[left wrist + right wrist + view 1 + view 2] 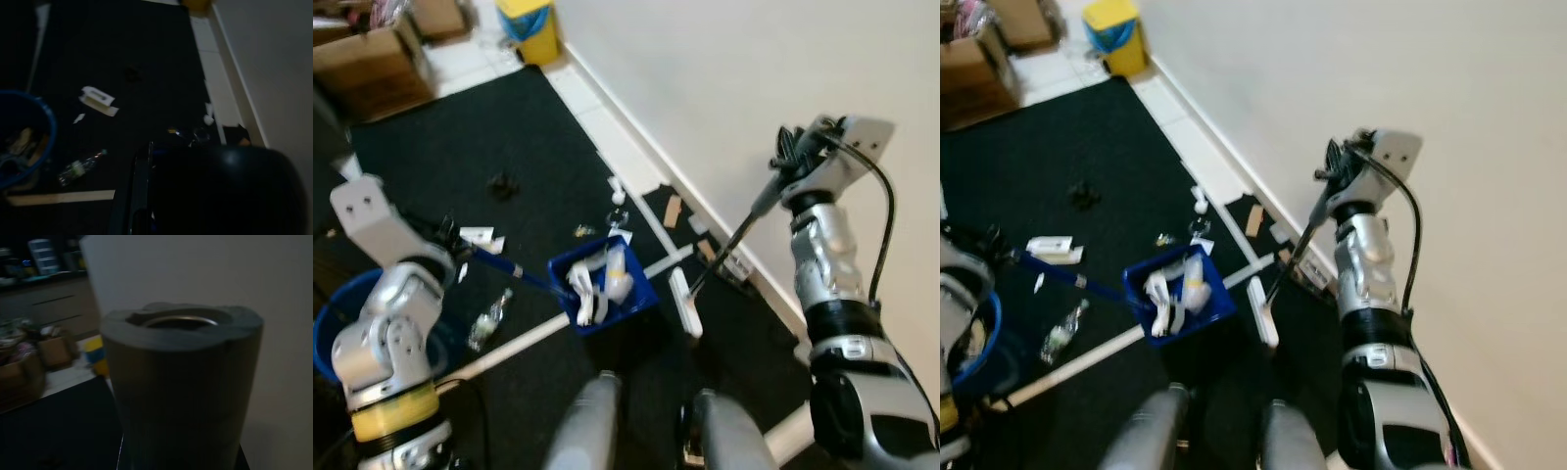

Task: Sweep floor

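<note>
Sweep roughly half done, I judge: my left gripper clasps the dustpan, already holding litter, my right gripper grips the broom beside it; bottle, box and scraps remain on the floor.

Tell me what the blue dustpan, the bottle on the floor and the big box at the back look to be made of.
Dustpan: likely hard plastic, from its even saturated blue and rigid walls.
Bottle: clear plastic probably; the dark mat shows through it.
Box: cardboard, matte brown with folded flaps.
</note>
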`<state>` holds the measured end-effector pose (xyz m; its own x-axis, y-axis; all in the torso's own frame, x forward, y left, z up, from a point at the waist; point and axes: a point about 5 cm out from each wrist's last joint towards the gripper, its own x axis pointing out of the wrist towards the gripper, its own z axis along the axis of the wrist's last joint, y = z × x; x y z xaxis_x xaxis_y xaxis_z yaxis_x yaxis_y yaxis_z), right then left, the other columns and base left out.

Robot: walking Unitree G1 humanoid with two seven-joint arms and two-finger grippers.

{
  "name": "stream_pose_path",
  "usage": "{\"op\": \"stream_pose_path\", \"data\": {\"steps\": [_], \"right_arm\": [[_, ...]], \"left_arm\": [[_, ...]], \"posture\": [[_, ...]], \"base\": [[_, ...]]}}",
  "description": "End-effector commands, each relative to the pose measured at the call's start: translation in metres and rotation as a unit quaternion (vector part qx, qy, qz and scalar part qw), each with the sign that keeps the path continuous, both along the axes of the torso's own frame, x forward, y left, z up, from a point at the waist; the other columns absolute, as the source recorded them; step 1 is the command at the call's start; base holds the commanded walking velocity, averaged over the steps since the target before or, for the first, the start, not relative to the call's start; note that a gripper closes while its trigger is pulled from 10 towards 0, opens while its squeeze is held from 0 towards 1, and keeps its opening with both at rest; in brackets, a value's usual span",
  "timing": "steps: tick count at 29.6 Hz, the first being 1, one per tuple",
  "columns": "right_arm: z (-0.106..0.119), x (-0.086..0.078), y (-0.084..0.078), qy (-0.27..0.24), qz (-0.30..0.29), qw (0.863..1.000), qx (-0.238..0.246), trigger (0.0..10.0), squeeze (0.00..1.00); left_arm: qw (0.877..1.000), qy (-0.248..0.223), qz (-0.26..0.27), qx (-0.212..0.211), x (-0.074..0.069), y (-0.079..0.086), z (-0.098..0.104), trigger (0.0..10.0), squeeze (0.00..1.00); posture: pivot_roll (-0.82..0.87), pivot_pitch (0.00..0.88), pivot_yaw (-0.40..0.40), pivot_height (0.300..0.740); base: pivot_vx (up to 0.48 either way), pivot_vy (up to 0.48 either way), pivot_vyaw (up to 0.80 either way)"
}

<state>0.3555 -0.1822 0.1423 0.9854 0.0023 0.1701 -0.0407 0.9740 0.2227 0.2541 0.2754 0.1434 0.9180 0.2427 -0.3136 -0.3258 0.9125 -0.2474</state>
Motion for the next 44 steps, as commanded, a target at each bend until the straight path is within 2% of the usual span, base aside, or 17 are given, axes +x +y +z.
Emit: {"op": "stream_pose_path", "data": {"steps": [1, 44], "right_arm": [[0.0021, 0.0004, -0.0009, -0.008, -0.003, 1.000, 0.003, 10.0, 0.00], [0.0006, 0.0004, 0.0005, -0.008, 0.002, 1.000, 0.003, 10.0, 0.00]], "left_arm": [[1.000, -0.024, -0.006, -0.002, 0.0022, -0.0021, 0.0064, 10.0, 0.00], [1.000, -0.023, -0.012, -0.003, 0.0034, -0.0053, 0.0043, 10.0, 0.00]], "posture": [[0.08, 0.054, -0.017, 0.740], [0.08, 0.047, -0.016, 0.740]], "base": [[0.000, 0.000, 0.79], [0.000, 0.000, 0.80]]}}
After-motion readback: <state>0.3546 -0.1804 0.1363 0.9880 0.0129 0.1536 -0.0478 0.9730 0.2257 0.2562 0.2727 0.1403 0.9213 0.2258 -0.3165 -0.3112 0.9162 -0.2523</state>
